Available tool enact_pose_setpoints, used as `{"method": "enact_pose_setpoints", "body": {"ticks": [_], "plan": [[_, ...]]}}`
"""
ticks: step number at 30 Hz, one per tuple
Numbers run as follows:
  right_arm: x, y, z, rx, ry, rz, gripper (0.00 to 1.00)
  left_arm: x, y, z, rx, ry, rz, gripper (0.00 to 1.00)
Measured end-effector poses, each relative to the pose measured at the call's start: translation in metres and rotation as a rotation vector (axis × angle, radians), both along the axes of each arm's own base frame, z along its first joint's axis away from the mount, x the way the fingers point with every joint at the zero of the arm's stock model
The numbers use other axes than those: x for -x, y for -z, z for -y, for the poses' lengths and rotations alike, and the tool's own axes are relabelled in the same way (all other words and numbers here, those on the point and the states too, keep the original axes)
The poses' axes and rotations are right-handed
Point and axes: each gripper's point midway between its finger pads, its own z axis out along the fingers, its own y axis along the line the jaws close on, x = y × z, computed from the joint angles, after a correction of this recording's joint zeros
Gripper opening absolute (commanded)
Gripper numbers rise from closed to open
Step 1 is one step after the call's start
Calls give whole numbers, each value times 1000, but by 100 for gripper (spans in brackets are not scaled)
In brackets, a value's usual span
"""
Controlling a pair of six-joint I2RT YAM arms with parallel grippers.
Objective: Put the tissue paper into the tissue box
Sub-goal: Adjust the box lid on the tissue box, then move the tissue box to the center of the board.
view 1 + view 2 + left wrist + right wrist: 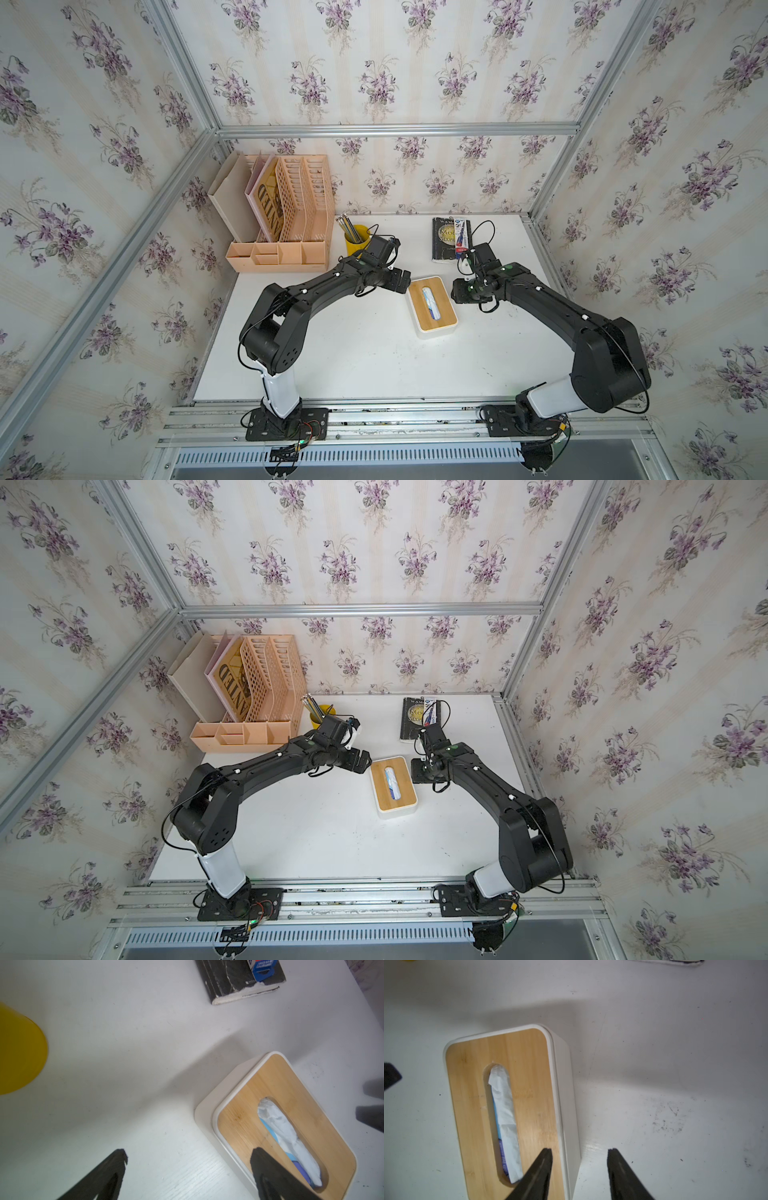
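Tissue paper (430, 302) sits inside lidded tissue box (445, 312).

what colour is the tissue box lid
The lid is bamboo brown, white-rimmed; clearest in the right wrist view.

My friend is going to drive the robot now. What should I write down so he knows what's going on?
Left gripper: open, empty, hovering next to the tissue box.
Right gripper: fingers apart, empty, one over the lid's edge and the other past the box's side.
Tissue paper: inside the box, with white tissue showing in the slot of the bamboo lid.
Done: the pack is in and the lid sits on the box.
Left: probably only backing both arms away; nothing else looks needed.
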Motion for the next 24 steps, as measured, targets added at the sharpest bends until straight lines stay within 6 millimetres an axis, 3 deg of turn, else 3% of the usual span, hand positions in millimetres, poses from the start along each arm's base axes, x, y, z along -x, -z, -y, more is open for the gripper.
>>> {"method": "enact_pose_setpoints", "body": {"ticks": [4,12,24], "plan": [[-4,3,-9,-39,-22,5,46,10,9,11,-8,22,-22,97],[1,18,-13,-58,-47,-21,43,6,34,6,-55,-21,-66,98],[5,31,-22,-103,-71,-47,35,-11,40,19,-18,-33,-41,98]]}}
